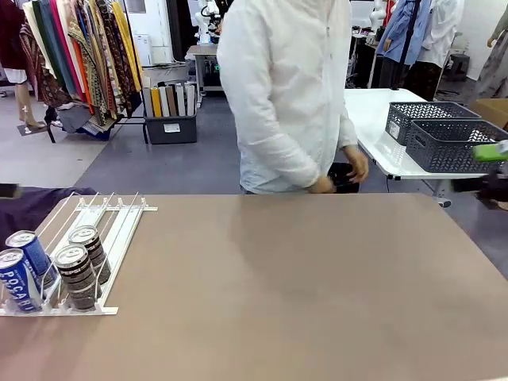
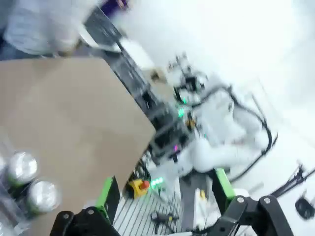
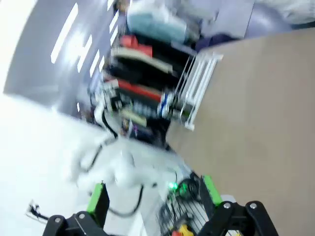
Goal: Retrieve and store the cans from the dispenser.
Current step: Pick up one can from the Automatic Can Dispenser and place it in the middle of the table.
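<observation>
Front view, dispenser (image 1: pixel 121 216) holding four cans (image 1: pixel 79 274), left gripper (image 2: pixel 165 189) and right gripper (image 3: pixel 153 194) spread, empty

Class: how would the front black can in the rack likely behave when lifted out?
The front black can looks rigid and smooth, so probably firm but slippery. Slim and upright, it may tip if nudged high. On the dispenser's sloped rails, the black can behind would likely slide forward.
</observation>
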Tool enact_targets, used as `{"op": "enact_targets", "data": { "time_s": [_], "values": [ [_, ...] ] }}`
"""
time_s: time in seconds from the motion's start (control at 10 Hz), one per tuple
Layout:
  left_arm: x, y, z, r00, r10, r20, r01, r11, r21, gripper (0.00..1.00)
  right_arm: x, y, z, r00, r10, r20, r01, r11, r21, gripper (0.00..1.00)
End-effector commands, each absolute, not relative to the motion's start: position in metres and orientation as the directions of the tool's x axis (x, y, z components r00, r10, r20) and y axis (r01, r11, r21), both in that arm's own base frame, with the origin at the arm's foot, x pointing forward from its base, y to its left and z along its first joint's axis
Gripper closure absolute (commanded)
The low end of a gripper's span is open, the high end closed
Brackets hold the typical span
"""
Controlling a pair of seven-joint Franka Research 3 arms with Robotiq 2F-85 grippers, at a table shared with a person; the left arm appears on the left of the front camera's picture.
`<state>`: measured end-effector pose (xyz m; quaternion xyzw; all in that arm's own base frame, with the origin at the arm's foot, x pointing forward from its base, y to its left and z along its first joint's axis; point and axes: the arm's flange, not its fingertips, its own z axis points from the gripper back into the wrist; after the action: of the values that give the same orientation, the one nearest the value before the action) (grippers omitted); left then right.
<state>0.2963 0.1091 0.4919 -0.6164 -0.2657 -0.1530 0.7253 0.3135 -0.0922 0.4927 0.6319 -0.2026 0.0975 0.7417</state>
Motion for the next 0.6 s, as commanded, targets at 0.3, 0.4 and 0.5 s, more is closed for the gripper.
{"op": "enact_targets", "data": {
  "time_s": [0.3,0.4,0.5],
  "values": [
    [0.284,0.169,0.427,0.758,0.442,0.479,0.444,0.188,-0.876,0.00,0.296,-0.146,0.445,0.829,-0.407,0.383,-0.378,0.096,0.921,0.00],
    [0.283,0.162,0.431,0.726,0.451,0.519,0.438,0.278,-0.855,0.00,0.297,-0.143,0.441,0.825,-0.394,0.404,-0.391,0.117,0.913,0.00],
    [0.285,0.190,0.420,0.782,0.421,0.460,0.434,0.162,-0.886,0.00,0.296,-0.163,0.448,0.845,-0.403,0.351,-0.341,0.098,0.935,0.00]
  ]
}}
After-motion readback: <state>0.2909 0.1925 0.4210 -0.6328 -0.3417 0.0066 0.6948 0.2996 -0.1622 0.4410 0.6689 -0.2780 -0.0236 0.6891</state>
